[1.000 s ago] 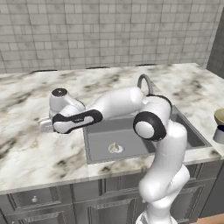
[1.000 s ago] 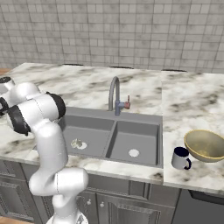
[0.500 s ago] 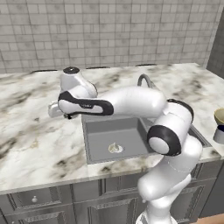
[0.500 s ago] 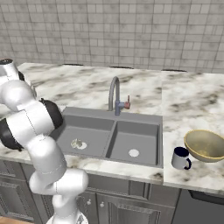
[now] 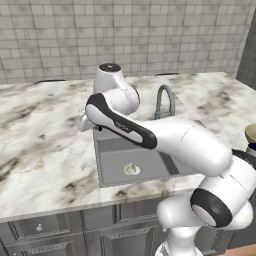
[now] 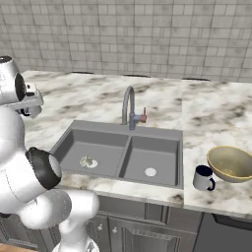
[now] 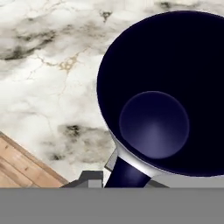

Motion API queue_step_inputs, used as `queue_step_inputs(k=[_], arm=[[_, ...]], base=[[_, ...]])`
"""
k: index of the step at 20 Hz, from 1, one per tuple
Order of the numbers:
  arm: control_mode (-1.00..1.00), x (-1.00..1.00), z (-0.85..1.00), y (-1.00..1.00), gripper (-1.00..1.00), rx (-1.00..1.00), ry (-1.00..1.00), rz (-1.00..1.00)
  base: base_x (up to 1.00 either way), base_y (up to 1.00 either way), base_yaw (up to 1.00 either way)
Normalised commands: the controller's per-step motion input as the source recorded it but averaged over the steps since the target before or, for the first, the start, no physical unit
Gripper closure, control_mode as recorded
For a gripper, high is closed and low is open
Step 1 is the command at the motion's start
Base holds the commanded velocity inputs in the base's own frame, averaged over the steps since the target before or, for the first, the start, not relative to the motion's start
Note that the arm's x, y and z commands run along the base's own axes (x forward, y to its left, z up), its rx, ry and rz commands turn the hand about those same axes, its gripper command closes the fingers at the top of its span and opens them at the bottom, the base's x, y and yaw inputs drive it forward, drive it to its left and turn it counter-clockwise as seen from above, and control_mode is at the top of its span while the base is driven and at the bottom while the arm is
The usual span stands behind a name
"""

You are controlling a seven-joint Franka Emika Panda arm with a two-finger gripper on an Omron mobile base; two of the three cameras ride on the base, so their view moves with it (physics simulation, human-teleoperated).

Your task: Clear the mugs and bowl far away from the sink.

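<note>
Swinging the arm back over the marble surface [image 5: 45,150] left of the sink [image 6: 123,155], I see it has swept closer to the basins within the last second, elbow now raised over the left basin. My fingers [image 7: 120,173] are pressed together on the handle of a mug [image 7: 162,92], whose dark navy inside looks up at the hand camera. This mug hangs above bare marble, near a wooden edge [image 7: 26,164] at one corner of the hand view, and I am carrying it toward the sink. A second mug [image 6: 203,178] and the bowl [image 6: 231,164] sit touching or nearly so on the surface just right of the sink, not yet cleared. Open marble lies all around the held mug; the wooden edge is the limit to respect.
</note>
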Motion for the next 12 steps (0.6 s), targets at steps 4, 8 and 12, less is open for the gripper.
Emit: queue_step_inputs(k=[4,8,12], arm=[[-1.00,-0.68,0.48,-0.62,1.00,-0.01,-0.23,0.24],[-1.00,-0.75,0.03,-0.80,1.00,0.00,-0.15,0.22],[-1.00,-0.85,0.15,-0.58,1.00,0.00,-0.01,0.04]], base=[[0.00,0.00,0.00],[0.00,0.00,0.00],[0.00,0.00,0.00]])
